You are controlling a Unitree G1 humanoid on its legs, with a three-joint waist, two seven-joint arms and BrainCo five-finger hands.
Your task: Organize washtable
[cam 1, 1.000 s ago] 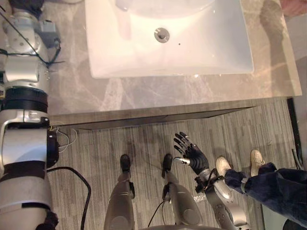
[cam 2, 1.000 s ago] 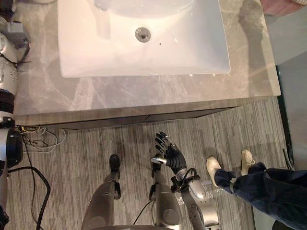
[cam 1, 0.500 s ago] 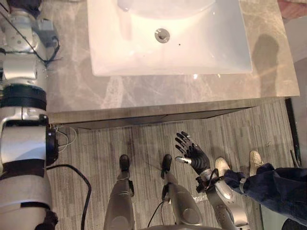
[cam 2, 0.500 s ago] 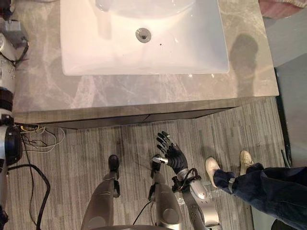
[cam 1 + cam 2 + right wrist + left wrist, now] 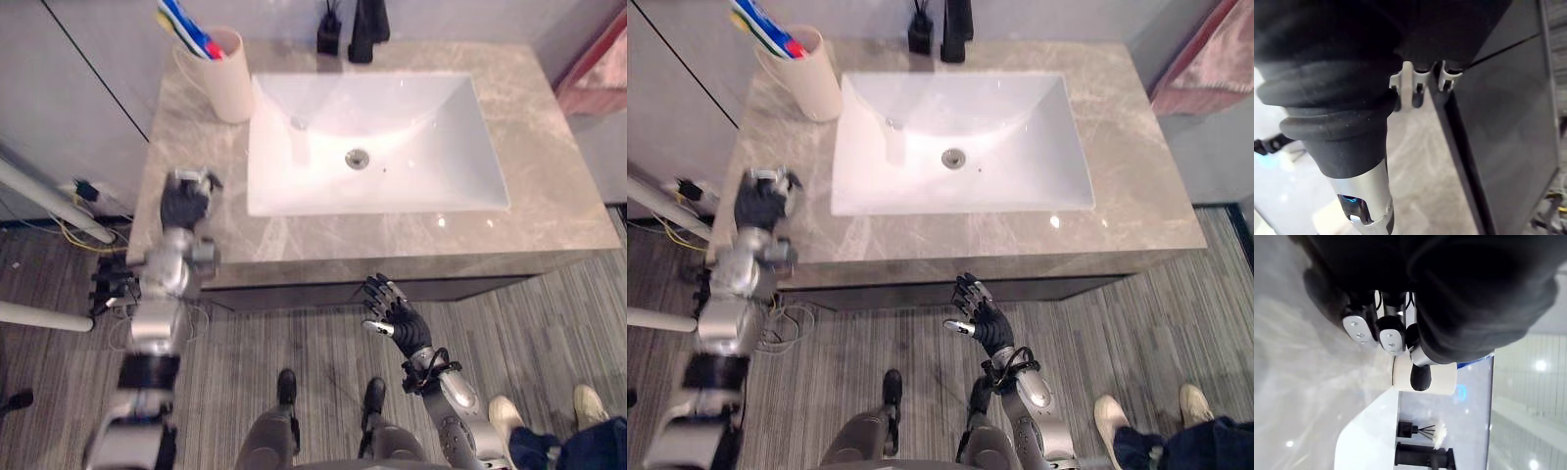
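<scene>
The marble washtable [image 5: 549,211] carries a white sink [image 5: 284,196]. A beige cup [image 5: 227,76] with toothbrushes [image 5: 191,29] stands at its back left corner. My left hand [image 5: 184,203] hovers over the bare left strip of the counter, its fingers [image 5: 1388,339] curled with nothing in them; its wrist view looks past them to the cup [image 5: 1442,378]. My right hand [image 5: 398,316] hangs low in front of the cabinet, over the floor, with fingers spread.
A black faucet [image 5: 370,29] and a small black diffuser [image 5: 329,35] stand behind the sink. A pink cloth [image 5: 600,69] shows at the right edge. A person's shoes [image 5: 588,403] are on the floor at the lower right.
The camera has tilted up, so the whole washtable now shows. My left arm has moved without dropping, its hand now above the left counter. The right hand stays spread.
</scene>
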